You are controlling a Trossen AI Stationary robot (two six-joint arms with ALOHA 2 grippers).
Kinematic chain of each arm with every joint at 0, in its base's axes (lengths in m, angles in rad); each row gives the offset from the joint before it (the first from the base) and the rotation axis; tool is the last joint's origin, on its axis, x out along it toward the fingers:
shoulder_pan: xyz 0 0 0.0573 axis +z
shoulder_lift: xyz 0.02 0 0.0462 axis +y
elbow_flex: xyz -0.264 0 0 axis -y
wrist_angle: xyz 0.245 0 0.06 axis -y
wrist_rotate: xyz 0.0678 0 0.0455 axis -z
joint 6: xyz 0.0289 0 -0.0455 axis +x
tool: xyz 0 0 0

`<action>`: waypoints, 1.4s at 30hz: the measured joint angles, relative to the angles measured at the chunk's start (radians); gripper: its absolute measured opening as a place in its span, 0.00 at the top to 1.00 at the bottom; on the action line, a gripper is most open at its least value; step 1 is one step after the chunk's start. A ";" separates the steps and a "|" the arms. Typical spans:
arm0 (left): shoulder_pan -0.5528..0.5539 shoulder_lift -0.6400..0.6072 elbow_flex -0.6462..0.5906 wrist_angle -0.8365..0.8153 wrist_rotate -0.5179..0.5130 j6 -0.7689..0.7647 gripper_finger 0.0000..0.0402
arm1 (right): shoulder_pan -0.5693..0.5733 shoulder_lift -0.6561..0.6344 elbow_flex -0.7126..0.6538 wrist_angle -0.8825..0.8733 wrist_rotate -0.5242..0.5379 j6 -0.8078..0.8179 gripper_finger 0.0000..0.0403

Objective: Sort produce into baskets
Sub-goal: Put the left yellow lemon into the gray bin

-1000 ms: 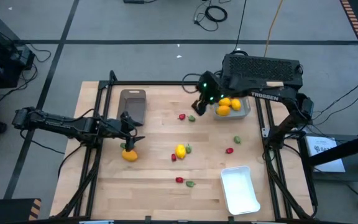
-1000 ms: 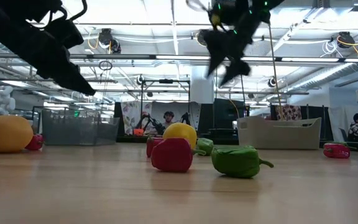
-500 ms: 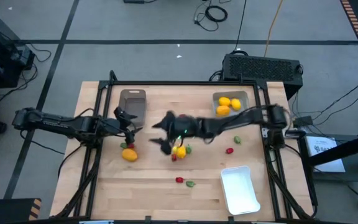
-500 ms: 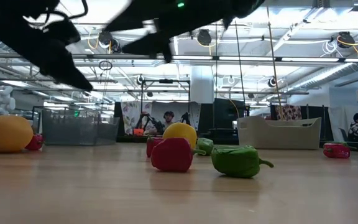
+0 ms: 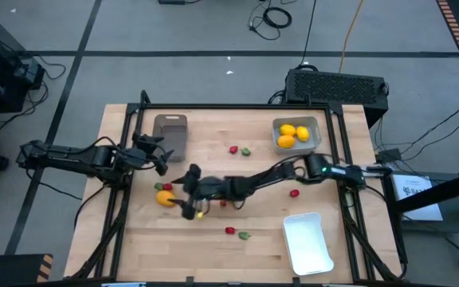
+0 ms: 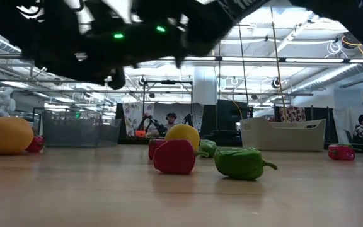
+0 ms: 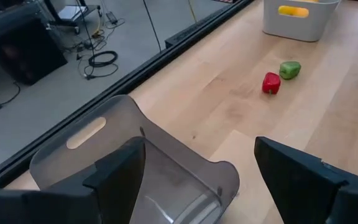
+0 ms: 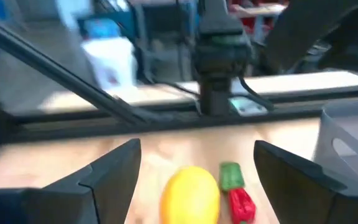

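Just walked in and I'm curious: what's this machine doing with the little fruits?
It is sorting toy produce into baskets. The right gripper, open and empty, reaches across the table toward an orange fruit. The left gripper, also open, is by the brown-grey basket. Citrus already sits in the grey-blue basket.

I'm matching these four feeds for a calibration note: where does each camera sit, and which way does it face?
High: above, straight down on table, both arms.
Low: table height, level past red pepper into room; arms dark overhead.
Left wrist: past own open fingers at brown-grey basket.
Right wrist: past own open fingers at an orange-yellow fruit.
Shared: high and left wrist both show the grey-blue basket.
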 joint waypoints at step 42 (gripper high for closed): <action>0.001 0.000 -0.001 0.039 -0.010 0.071 0.23 | 0.037 0.388 0.556 -0.396 0.210 0.076 0.25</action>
